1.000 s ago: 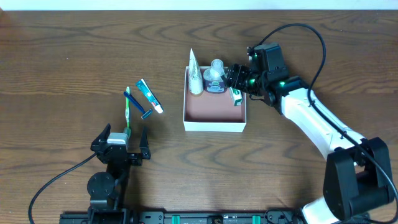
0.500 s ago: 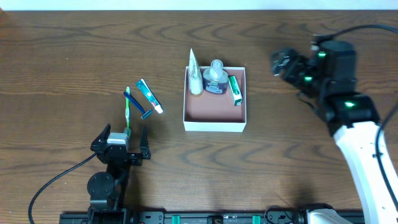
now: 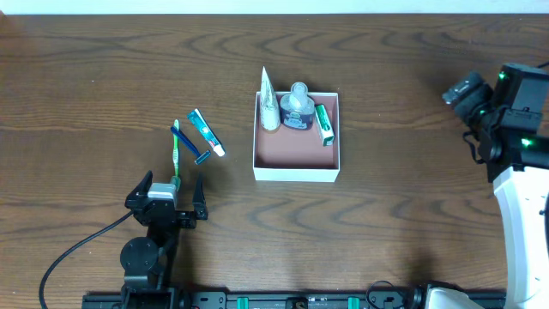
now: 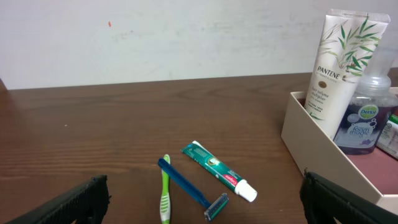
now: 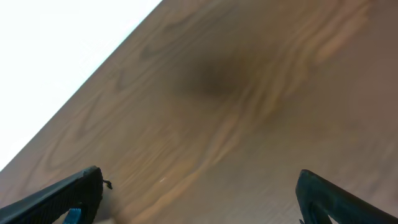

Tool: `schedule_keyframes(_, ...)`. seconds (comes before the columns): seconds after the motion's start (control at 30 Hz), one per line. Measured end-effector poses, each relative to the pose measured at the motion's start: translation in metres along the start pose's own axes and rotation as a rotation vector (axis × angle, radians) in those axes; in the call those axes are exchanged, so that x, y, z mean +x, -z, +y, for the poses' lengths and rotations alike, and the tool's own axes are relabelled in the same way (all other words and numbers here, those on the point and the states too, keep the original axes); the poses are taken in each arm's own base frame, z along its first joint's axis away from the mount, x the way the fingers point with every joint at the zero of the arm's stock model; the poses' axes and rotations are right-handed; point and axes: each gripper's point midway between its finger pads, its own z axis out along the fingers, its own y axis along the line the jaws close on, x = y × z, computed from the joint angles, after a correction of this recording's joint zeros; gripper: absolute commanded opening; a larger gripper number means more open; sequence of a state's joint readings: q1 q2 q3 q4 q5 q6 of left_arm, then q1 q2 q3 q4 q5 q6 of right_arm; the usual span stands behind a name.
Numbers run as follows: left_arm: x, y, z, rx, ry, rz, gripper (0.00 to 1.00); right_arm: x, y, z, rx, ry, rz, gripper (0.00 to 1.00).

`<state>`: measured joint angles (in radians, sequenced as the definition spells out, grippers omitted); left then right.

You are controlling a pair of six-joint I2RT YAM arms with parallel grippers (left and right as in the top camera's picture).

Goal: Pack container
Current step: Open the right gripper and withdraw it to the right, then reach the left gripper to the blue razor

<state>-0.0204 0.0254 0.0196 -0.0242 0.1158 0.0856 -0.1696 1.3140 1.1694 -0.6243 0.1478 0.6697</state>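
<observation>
Overhead, you see the container sitting a little right of the middle of the table, a shallow square white box with thin walls and a brownish-pink floor; a tall white tube, a clear bottle and a small green pack crowd its far wall, leaving the near floor bare, likely as room for what remains. A toothbrush, a razor and a toothpaste lie together on the wood, well apart from the box and just ahead of the left gripper, so I judge that arm is placed to take them. The right gripper sits at the right edge, well clear of the box. Left wrist view: its fingers are spread wide with nothing held, the three loose items lie ahead between them, and the box's pale wall rises at the right with the tube standing in its corner. Right wrist view: you get only bare wood and the table's edge, both dark fingertips far apart at the bottom corners, nothing between them
</observation>
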Motion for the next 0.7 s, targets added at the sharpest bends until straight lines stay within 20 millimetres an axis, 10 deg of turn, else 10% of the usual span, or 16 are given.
schedule_keyframes(0.3,0.0,0.0,0.003,-0.016,0.0,0.001,0.98,-0.012,0.001,-0.041,0.164,-0.023,-0.047,0.99)
schedule_keyframes(0.7,0.018,0.009,0.002,-0.035,0.224,0.182,0.98,-0.011,0.002,-0.046,0.189,-0.019,-0.046,0.99)
